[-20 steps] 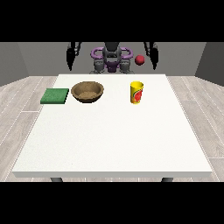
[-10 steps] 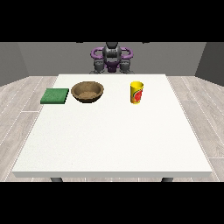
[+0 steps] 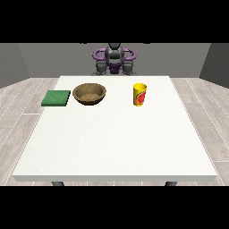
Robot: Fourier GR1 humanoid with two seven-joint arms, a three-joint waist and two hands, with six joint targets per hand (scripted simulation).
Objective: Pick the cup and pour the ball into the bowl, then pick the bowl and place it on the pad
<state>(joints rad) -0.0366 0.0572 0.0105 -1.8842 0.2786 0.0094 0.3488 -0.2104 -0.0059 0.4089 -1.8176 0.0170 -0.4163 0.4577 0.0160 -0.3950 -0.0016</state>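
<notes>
Neither robot hand of mine is in view, so I cannot tell their state. Nothing is done yet: on the large white table (image 3: 116, 143) sit the brown wooden bowl (image 3: 90, 94), green square pad (image 3: 56, 98) and upright yellow cup (image 3: 139, 94), untouched.

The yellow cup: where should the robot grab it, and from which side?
Probably around its side wall, near the middle. The yellow cup stands upright with its mouth open on top, and nothing stands close beside it, so a hand could wrap it from the robot's side.
</notes>
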